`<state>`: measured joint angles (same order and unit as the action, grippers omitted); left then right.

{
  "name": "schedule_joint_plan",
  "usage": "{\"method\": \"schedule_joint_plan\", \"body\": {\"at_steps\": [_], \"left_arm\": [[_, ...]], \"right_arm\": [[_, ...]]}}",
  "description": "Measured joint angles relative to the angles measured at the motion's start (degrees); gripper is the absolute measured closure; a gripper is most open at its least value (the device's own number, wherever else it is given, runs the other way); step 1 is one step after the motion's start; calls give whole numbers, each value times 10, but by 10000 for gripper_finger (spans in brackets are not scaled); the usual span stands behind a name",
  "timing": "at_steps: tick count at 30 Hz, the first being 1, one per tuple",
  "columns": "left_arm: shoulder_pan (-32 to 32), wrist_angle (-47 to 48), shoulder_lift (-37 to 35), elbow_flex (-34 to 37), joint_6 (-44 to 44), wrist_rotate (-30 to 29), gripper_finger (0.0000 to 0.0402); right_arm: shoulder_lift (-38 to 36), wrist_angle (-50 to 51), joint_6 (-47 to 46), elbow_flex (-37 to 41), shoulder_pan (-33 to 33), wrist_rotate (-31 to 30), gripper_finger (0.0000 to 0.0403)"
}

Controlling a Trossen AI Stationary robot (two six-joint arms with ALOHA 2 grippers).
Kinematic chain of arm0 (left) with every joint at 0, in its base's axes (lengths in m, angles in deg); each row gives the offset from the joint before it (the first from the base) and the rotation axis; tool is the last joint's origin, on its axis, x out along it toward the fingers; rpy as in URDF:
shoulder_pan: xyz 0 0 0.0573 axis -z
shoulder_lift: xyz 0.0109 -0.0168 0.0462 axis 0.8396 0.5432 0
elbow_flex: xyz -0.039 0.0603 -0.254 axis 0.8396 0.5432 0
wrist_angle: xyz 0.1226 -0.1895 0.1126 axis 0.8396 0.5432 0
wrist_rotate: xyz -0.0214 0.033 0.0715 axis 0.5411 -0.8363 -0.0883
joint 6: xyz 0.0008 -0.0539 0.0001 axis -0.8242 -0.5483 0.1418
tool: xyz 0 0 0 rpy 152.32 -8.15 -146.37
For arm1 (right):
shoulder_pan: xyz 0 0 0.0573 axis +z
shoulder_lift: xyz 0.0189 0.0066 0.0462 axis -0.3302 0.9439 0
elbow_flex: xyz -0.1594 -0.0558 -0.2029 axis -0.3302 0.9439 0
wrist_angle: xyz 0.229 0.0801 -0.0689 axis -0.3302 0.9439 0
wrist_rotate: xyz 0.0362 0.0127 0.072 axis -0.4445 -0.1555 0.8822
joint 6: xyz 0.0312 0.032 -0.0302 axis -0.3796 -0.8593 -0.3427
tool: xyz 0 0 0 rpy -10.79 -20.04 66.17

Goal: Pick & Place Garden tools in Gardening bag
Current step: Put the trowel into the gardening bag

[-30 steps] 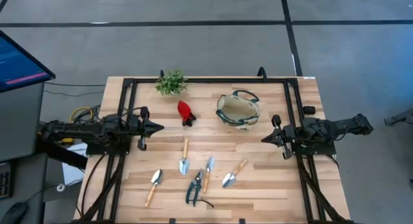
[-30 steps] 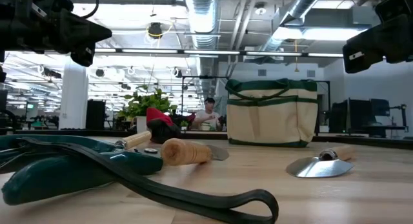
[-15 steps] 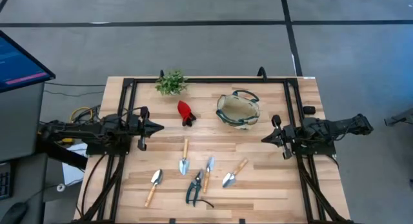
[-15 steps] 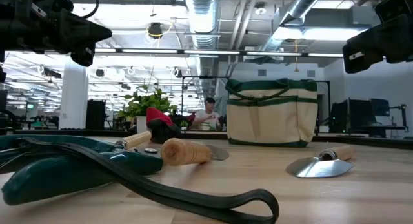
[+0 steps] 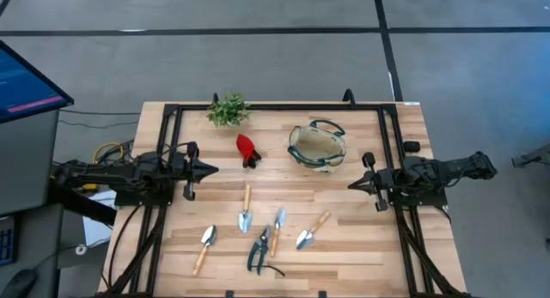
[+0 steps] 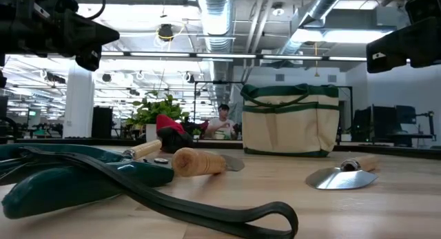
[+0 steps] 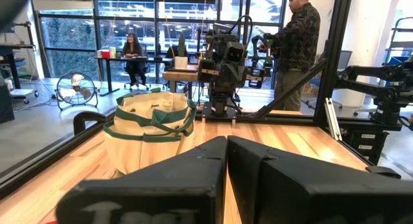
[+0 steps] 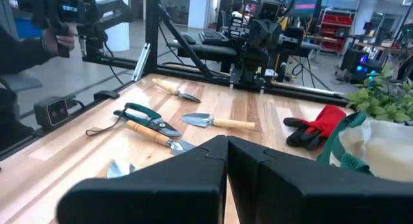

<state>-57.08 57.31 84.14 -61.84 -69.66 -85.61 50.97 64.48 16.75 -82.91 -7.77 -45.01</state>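
Observation:
The beige gardening bag (image 5: 316,147) with green trim stands upright on its base at the far right of the table; it also shows in the low view (image 6: 289,122) and the left wrist view (image 7: 151,127). A red-and-black glove (image 5: 247,149) lies left of the bag. Several wooden-handled trowels (image 5: 245,209) (image 5: 204,246) (image 5: 310,231) and the dark-handled pruners (image 5: 259,252) lie flat near the front edge. My left gripper (image 5: 213,169) hovers shut and empty at the left. My right gripper (image 5: 351,185) hovers shut and empty at the right. The two point at each other.
A green potted plant (image 5: 228,109) stands at the far left edge. A black metal frame (image 5: 275,106) rims the table. Bare wood lies between the two grippers. People show in the room beyond the table (image 7: 297,43).

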Motion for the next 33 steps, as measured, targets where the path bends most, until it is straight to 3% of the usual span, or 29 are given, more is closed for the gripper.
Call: {"method": "schedule_joint_plan", "body": {"at_steps": [33], "left_arm": [[0,-16,0,0,-2,0,400]], "right_arm": [[0,-2,1,0,0,-9,403]]}}
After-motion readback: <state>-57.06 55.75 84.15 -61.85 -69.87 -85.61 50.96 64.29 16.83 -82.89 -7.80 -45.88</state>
